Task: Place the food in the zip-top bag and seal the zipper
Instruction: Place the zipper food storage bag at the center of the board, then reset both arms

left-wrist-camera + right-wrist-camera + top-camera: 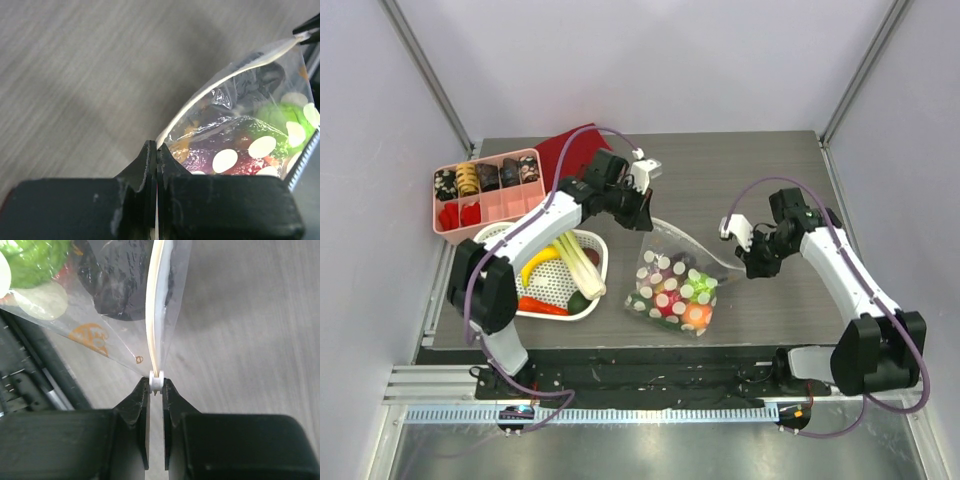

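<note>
Clear flexible zip-top bag [672,292] w/ white oval dots lay just right of the white mesh basket [548,283]. Body rested on the table, mouth edge raised & taut on the side away from the arm bases. Thin pale press-seal zipper [156,305] ran along that mouth. Both ends were pinched flat, middle bowed; can't tell if sealed along its whole length. Toy food inside bag: green piece [272,115], red, orange & purple bits, dark piece [260,80] nr the mouth. In the basket: long white-green leek [578,262], yellow banana [537,267], red piece [542,306], green cucumber [578,300].
</note>
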Motion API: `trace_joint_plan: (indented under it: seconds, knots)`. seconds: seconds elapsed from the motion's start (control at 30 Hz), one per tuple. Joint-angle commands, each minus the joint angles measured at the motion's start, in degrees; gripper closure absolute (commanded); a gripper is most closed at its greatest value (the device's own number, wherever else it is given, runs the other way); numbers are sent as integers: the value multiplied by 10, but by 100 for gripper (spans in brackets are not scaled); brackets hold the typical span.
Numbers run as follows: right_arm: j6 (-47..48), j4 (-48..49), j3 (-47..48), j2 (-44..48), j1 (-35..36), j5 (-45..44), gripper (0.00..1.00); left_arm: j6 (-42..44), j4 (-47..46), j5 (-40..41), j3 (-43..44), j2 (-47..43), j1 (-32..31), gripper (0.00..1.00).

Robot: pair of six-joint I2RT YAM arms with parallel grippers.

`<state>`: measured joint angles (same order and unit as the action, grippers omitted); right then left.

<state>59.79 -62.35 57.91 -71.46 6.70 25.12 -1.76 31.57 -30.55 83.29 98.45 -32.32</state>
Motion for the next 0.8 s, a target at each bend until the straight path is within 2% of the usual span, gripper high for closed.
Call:
trace_joint_plan:
  seconds: [0.0,0.1,0.13,0.17,0.23,0.27,0.3,0.33,0.37,0.4,0.53,0.6,0.63,0.7,0.77]
  knots:
    - [9,91,54,-50,-4,-1,94,-26,-33,44,40,25,3,99]
    - [-15,89,99,-97,-4,10,83,-21,-20,61,36,31,6,73]
    - [-18,80,107,-105,-4,16,78,-18,-13,60,37,28,8,58]
    - [-24,75,119,-111,-4,21,68,-16,-5,58,39,25,11,51]
    - [-34,66,122,-108,-4,30,57,-14,-3,57,40,16,27,33]
    - [-49,67,122,-95,-4,36,45,-13,2,57,44,3,33,29]
    - [-58,67,121,-88,-4,41,40,-11,5,54,49,-4,39,24]
    - [-67,67,121,-81,-4,45,36,-6,10,51,54,-12,53,15]
    - [-79,68,122,-70,-5,55,32,-2,18,46,68,-24,59,0]
    - [-105,71,123,-54,-5,61,23,3,38,44,78,-32,67,0]
    - [-206,92,130,-8,-22,92,14,12,137,39,139,-44,105,0]
    - [-259,122,131,8,-34,106,6,13,191,33,188,-41,132,0]
    - [-316,134,128,21,-41,111,5,11,231,43,211,-41,142,0]
    - [-366,160,122,34,-60,124,4,11,274,47,224,-51,171,0]
    - [-440,180,105,51,-91,124,4,4,290,52,203,-74,193,0]
